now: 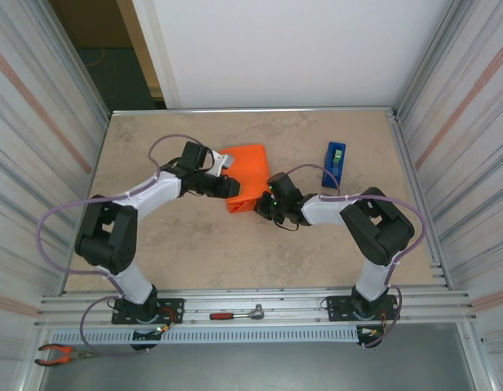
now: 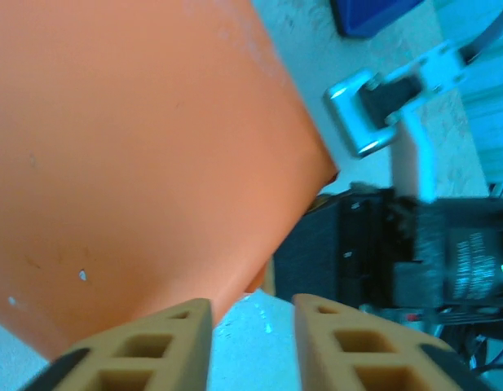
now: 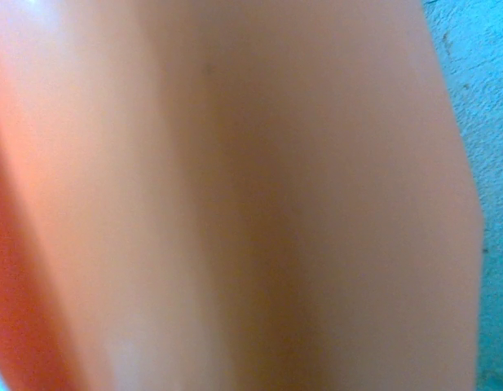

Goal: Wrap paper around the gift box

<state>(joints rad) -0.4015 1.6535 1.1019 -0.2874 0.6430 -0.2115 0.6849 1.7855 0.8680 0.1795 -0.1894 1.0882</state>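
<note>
The orange paper [image 1: 249,163] lies folded in a mound at mid-table, and the gift box is hidden under it. My left gripper [image 1: 232,186] sits at the paper's left edge. In the left wrist view its tan fingers [image 2: 186,326] stand apart around bare table, open and holding nothing [image 2: 253,309], with the paper [image 2: 137,147] just ahead of them. My right gripper [image 1: 261,205] meets the paper's near right corner. The right wrist camera is pressed against blurred orange paper [image 3: 235,195], which hides its fingers. I cannot tell whether they pinch the sheet.
A blue tape dispenser [image 1: 335,163] stands to the right of the paper, also seen at the top of the left wrist view [image 2: 373,12]. The right arm's black wrist [image 2: 398,252] sits close in front of the left fingers. A ratchet [image 1: 237,314] and pliers [image 1: 59,353] lie by the arm bases.
</note>
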